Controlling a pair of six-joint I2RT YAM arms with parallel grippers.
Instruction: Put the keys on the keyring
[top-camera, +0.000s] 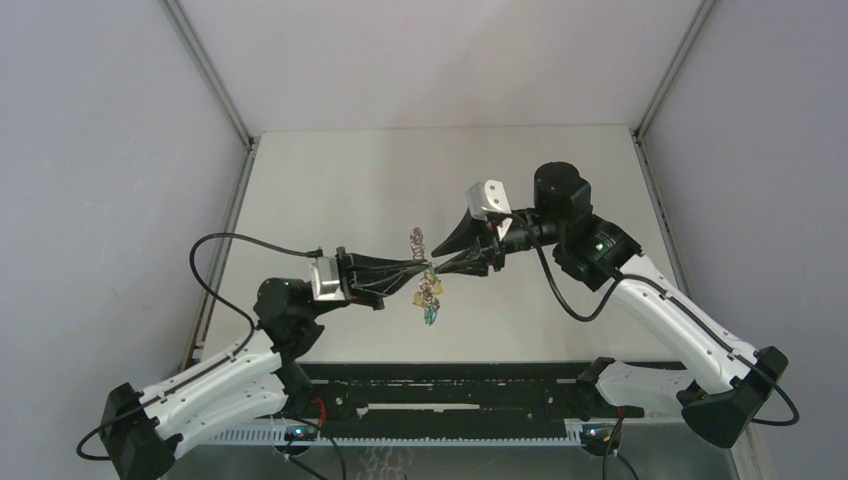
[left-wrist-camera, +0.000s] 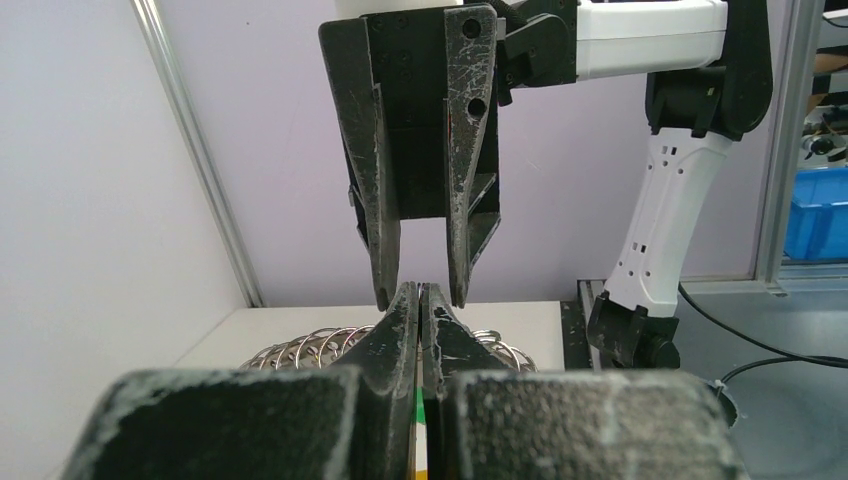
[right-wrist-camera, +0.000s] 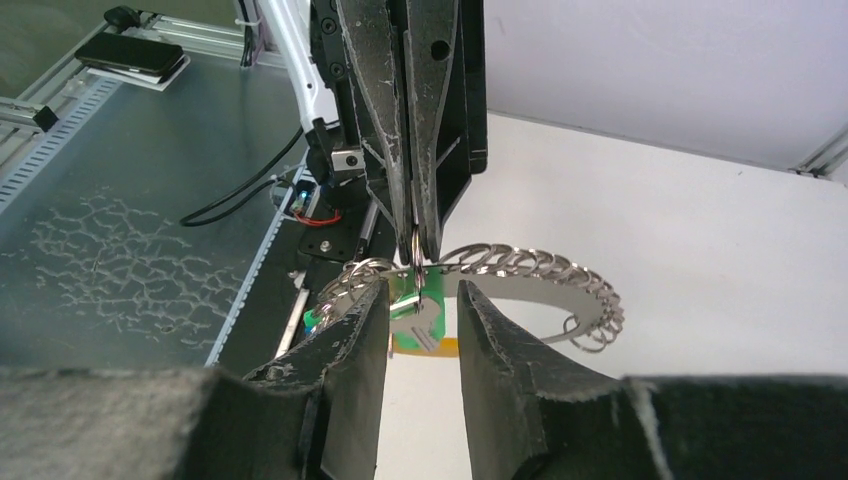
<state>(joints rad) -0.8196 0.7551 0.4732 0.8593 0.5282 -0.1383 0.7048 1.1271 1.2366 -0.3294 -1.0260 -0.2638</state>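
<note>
you have the left gripper (top-camera: 424, 266) reaching in from the left, held up over the table (top-camera: 330, 180), its jaws pressed tight together on a thin silvery loop of the keyring (right-wrist-camera: 530, 262). the keyring hangs in the air at those tips, and its coiled chain arcs away to either side of them. a green key (right-wrist-camera: 412, 322) dangles just below the pinch. your right gripper (top-camera: 445, 264) meets the left one tip to tip from the right, jaws narrowly parted, one finger on each side of the left tips, clamping nothing.
</note>
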